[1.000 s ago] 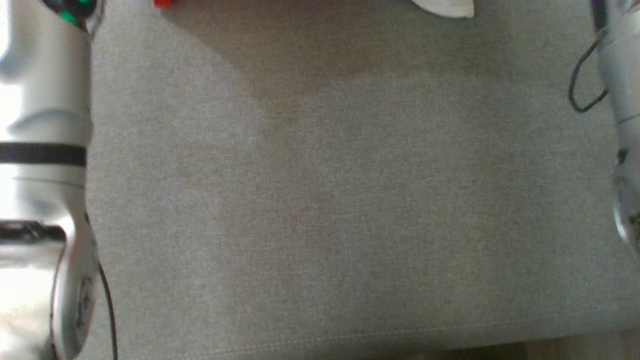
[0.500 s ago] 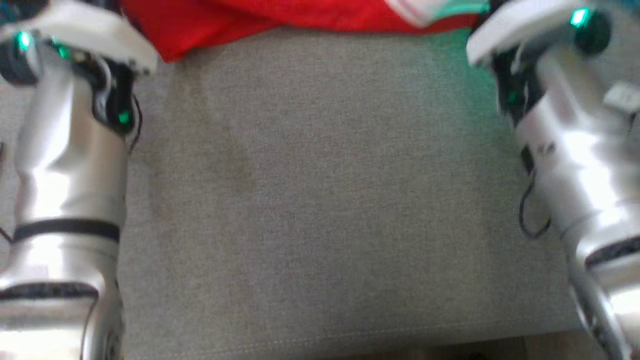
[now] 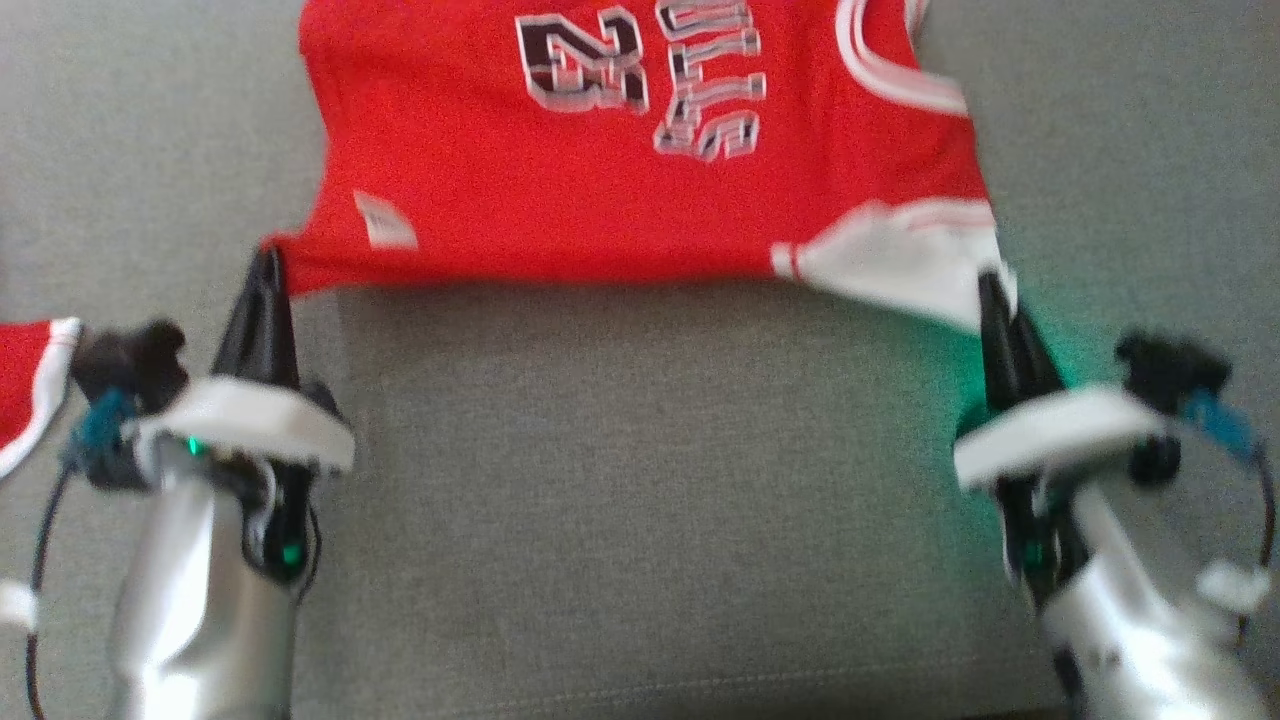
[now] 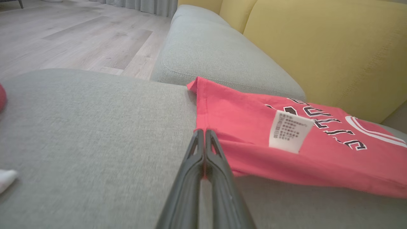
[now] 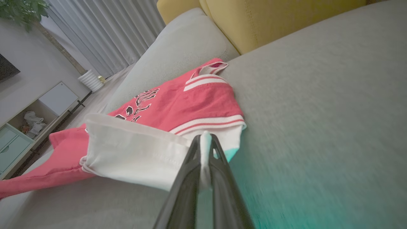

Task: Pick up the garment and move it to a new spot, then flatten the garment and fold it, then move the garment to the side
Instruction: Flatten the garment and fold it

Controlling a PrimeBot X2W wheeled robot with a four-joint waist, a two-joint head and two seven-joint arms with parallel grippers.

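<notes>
The garment [image 3: 600, 200] is a red sleeveless jersey with white trim and black-and-white lettering. It lies spread on the grey sofa seat [image 3: 640, 500], with its near edge stretched between my two grippers. My left gripper [image 3: 268, 268] is shut on the red corner at the left. In the left wrist view that gripper [image 4: 204, 133] pinches the hem of the garment [image 4: 254, 127], beside a white care label [image 4: 287, 132]. My right gripper [image 3: 990, 290] is shut on the white part at the right. Through the right wrist view its tips [image 5: 205, 136] clamp white fabric of the garment [image 5: 190, 101].
Another red and white piece of cloth [image 3: 30, 380] lies at the left edge of the seat. Yellow back cushions [image 4: 318, 47] stand behind the garment. Wood floor [image 4: 63, 38] lies beyond the sofa's arm, and a low cabinet [image 5: 19, 133] stands across the room.
My grippers have come down and drawn the jersey nearer, so the head view now takes in most of it and both grippers' fingers. Earlier it showed mostly bare seat and forearms.
</notes>
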